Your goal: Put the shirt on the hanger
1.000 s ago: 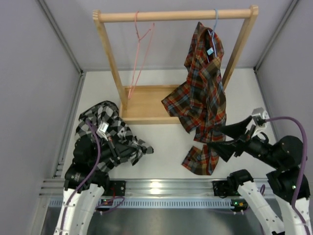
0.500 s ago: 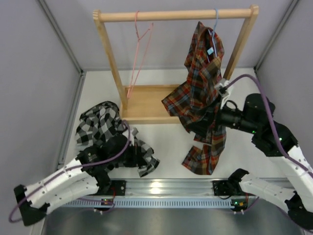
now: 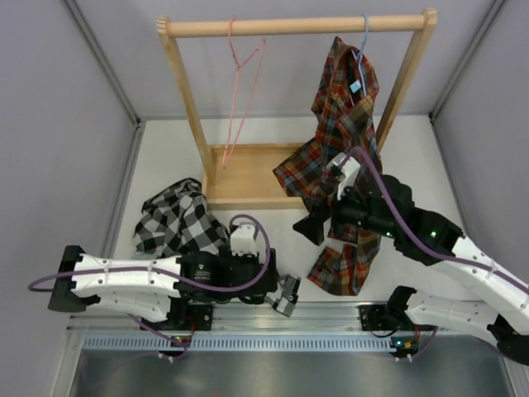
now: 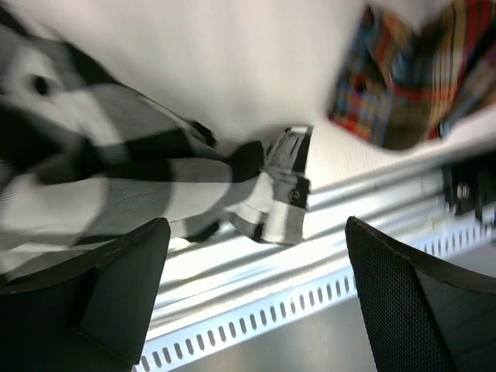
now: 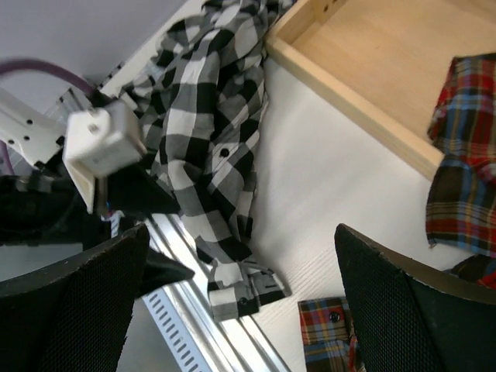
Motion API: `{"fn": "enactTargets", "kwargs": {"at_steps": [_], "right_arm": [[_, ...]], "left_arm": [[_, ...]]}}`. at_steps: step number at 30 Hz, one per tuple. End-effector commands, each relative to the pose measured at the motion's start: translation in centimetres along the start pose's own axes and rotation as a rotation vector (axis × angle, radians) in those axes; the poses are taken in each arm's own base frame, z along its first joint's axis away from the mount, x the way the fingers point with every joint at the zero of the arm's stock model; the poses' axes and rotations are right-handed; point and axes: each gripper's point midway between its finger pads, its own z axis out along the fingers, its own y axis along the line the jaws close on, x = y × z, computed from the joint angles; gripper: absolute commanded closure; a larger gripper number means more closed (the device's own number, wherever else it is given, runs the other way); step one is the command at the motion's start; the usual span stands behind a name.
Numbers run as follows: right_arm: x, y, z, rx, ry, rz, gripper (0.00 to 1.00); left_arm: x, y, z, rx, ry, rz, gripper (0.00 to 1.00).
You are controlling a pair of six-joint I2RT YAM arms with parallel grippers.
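**Top view, with both wrist views.** The shirt [image 3: 175,218] lies crumpled on the table [image 3: 273,240] at lower left of the frame, beside the rack's [image 3: 297,26] left post. The hanger [image 3: 240,83] hangs bare on the rack's rail at upper left, well apart from the shirt.

**Grippers.** The left gripper [image 4: 256,232] hovers low at the near table edge with its jaws spread wide and nothing between them. The right gripper [image 5: 240,229] is at centre right, just beside the plaid shirt [image 3: 343,165], likewise wide open and empty.

**Axis.** The shirt's long axis runs diagonally. The bulk sits at the upper-left end and a narrow strip trails to lower right. That strip ends in a grey cuff [image 4: 280,194] lying at the metal rail [image 4: 256,318] along the table's edge. Collar and shoulders cannot be made out in the heap.

**Risks.**
- Closing on the cuff alone would probably drag the shirt out as a rope, leaving no opening for the hanger.
- The cuff may catch on the metal rail or slip over the edge.
- The hanger hangs by its hook only, so a sideways push could swing it or knock it off the rail.
- The right gripper could snag the plaid shirt, which hangs just beside it.
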Motion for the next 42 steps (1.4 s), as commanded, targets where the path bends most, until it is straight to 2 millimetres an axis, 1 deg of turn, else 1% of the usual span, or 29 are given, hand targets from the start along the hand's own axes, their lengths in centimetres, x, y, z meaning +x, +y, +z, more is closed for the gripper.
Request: {"fn": "enactTargets", "kwargs": {"at_steps": [1,2,3,4,5,6,7,8,9,11,12,13,15,16,17,18,20,22,24,26,28,32,33,35,36,38,39,40,42], "right_arm": [[-3.8,0.1,-2.4,0.031,-0.181,-0.014,0.01],[-3.9,-0.1,-2.7,0.041,-0.192,-0.016,0.01],[-3.8,-0.5,-2.7,0.06,-0.193,-0.016,0.01],[-3.8,-0.6,-2.7,0.07,-0.197,-0.015,0.01],[-3.6,-0.8,-2.4,0.076,-0.188,-0.01,0.01],[-3.5,-0.8,-2.3,0.074,-0.184,-0.007,0.01],[-3.4,-0.7,-2.0,0.069,-0.184,-0.006,0.01],[-3.3,-0.6,-1.9,0.058,-0.181,-0.001,0.01],[-3.3,-0.5,-1.7,0.055,-0.181,0.001,0.0],[-3.1,-0.5,-1.4,0.053,-0.179,0.005,0.01],[-3.1,-0.6,-1.3,0.053,-0.181,0.005,0.01],[-2.9,0.0,-1.2,0.019,-0.172,0.002,0.01],[-2.9,0.2,-1.2,0.007,-0.173,0.0,0.01],[-2.6,0.3,-1.1,0.0,-0.166,-0.001,0.01],[-2.7,0.5,-1.2,-0.013,-0.171,-0.004,0.01],[-2.7,0.6,-1.3,-0.019,-0.174,-0.005,0.01],[-2.6,0.7,-1.3,-0.027,-0.173,-0.006,0.01],[-2.4,0.9,-1.2,-0.042,-0.172,-0.008,0.01],[-2.1,0.9,-0.8,-0.049,-0.167,-0.006,0.01],[-1.9,1.1,-0.5,-0.063,-0.16,-0.005,0.01],[-1.6,1.3,-0.1,-0.081,-0.154,-0.003,0.01],[-1.3,1.7,0.4,-0.109,-0.156,0.007,0.01],[-1.3,1.7,0.5,-0.109,-0.158,0.005,0.01],[-1.2,1.7,0.6,-0.112,-0.162,0.006,0.01],[-1.3,1.7,0.6,-0.113,-0.165,0.007,0.01],[-1.2,1.8,0.7,-0.121,-0.163,0.005,0.01],[-1.1,1.8,0.8,-0.122,-0.162,0.005,0.01],[-1.1,1.8,0.8,-0.122,-0.163,0.003,0.0],[-0.8,1.5,0.9,-0.114,-0.163,0.004,0.01]], "left_arm": [[-6.6,5.4,-3.0,-0.228,-0.271,-0.117,0.02],[-8.2,7.7,-4.5,-0.324,-0.318,-0.126,0.02],[-9.1,9.1,-4.9,-0.389,-0.341,-0.141,0.02],[-10.6,11.5,-5.1,-0.495,-0.368,-0.187,0.02],[-11.3,12.9,-5.1,-0.556,-0.359,-0.154,0.02],[-12.9,15.9,-5.0,-0.669,-0.367,-0.226,0.02],[-13.6,17.0,-4.7,-0.694,-0.363,-0.247,0.02],[-14.1,17.8,-4.4,-0.713,-0.329,-0.19,0.02],[-15.6,19.1,-3.7,-0.726,-0.353,-0.278,0.02],[-16.5,21.6,-3.2,-0.795,-0.32,-0.264,0.02],[-17.3,23.8,-2.4,-0.806,-0.302,-0.361,0.02],[-17.5,24.7,-1.6,-0.796,-0.268,-0.386,0.02],[-17.8,26.1,0.3,-0.791,-0.205,-0.368,0.03],[-18.8,25.6,1.3,-0.748,-0.218,-0.364,0.04],[-18.7,25.5,2.5,-0.737,-0.176,-0.343,0.05],[-19.0,24.7,3.2,-0.689,-0.162,-0.346,0.1],[-19.1,24.1,3.9,-0.654,-0.144,-0.344,0.11],[-19.0,23.4,4.2,-0.603,-0.15,-0.354,0.09],[-19.3,22.8,3.6,-0.56,-0.182,-0.361,0.04],[-19.2,22.6,3.7,-0.542,-0.192,-0.358,0.02],[-18.7,22.8,4.4,-0.545,-0.173,-0.354,0.02],[-16.9,23.5,6.9,-0.555,-0.102,-0.349,0.02],[-16.5,23.8,7.3,-0.561,-0.097,-0.35,0.05],[-16.2,24.0,7.4,-0.568,-0.101,-0.347,0.14],[-16.4,24.2,7.2,-0.583,-0.112,-0.345,0.16],[-17.2,24.2,6.5,-0.586,-0.135,-0.321,0.25],[-18.2,23.8,5.8,-0.575,-0.156,-0.313,0.45],[-19.0,23.4,5.2,-0.559,-0.165,-0.285,0.63],[-21.1,21.1,3.2,-0.45,-0.22,-0.247,1.0]]}}
